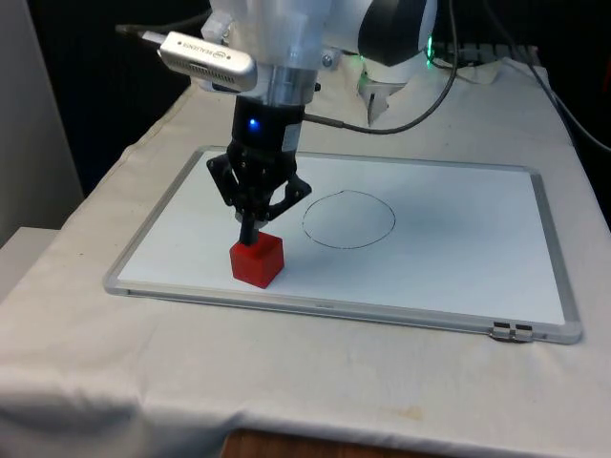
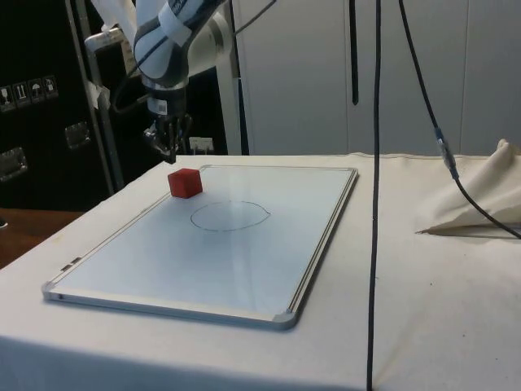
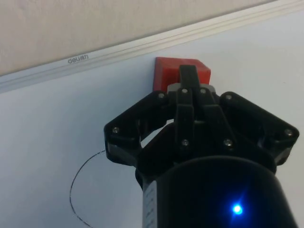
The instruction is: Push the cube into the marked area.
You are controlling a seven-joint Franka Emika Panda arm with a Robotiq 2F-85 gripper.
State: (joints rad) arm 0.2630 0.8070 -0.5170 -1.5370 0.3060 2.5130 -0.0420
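The whiteboard carries the one word that can be read: "deli" in small grey letters on its pale frame, in the upper left of the wrist view, and it appears the right way up there. On the dark cabinet at the far left of the side view sit a few small white handling signs, one shaped like an umbrella, the rest too small to make out. A silver bar on the arm, upper left of the front view, bears dark lettering that cannot be read.
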